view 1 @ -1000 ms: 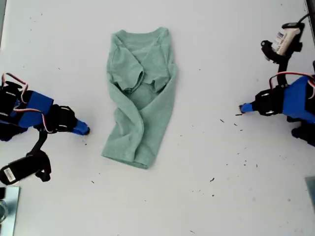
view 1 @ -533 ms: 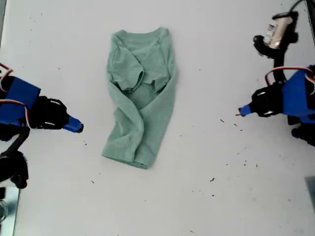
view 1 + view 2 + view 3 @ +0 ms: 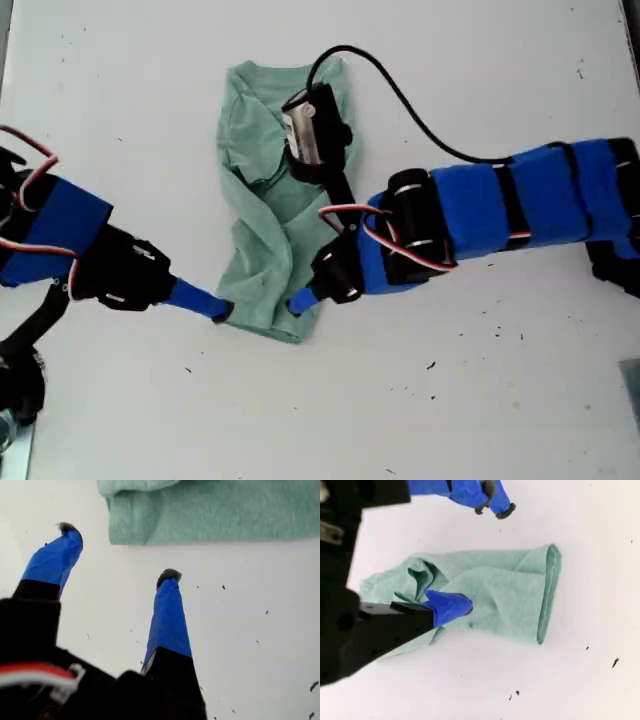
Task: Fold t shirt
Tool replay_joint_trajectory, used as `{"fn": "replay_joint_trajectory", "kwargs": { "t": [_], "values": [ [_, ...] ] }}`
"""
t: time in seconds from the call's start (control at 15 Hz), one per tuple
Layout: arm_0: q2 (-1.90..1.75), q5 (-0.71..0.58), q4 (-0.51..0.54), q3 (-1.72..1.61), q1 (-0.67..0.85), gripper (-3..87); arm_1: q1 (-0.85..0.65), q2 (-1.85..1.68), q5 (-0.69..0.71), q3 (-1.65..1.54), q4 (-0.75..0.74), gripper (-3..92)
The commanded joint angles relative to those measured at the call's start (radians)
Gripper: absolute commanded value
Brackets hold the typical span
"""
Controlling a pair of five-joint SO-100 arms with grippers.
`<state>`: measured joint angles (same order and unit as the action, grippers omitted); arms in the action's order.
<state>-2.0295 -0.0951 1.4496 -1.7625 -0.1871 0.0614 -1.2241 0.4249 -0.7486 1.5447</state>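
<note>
Both pincers at t shirt [image 3: 285, 200] hem

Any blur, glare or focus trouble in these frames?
Exterior view: even light, no glare, t shirt sharp. First wrist view: my first gripper looks soft, close to the lens. Second wrist view: my second gripper has a featureless dark body; the table is nearly blown white.
</note>
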Motion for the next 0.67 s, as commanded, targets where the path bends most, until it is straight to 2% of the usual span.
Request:
{"fn": "replay_joint_trajectory", "kwargs": {
  "t": [0.0,0.07,0.27,0.4,0.47,0.6],
  "values": [
    [-0.026,-0.012,-0.054,-0.078,0.028,31.0,0.020,0.032,-0.012,0.072,-0.110,30.8],
    [-0.031,-0.014,-0.089,-0.141,0.040,31.5,0.026,0.058,-0.026,0.074,-0.130,29.7],
    [-0.011,-0.064,-0.339,-0.374,0.087,30.7,0.049,0.149,-0.064,0.077,-0.181,28.9],
    [0.172,-0.107,-0.466,-0.426,0.127,31.9,0.055,0.212,-0.072,0.080,-0.212,28.5],
    [0.347,-0.135,-0.497,-0.367,0.133,31.8,0.058,0.253,-0.081,0.080,-0.225,28.2],
    [0.660,-0.130,-0.403,-0.135,0.109,25.3,0.057,0.354,-0.100,0.083,-0.241,24.5]
  ]
}}
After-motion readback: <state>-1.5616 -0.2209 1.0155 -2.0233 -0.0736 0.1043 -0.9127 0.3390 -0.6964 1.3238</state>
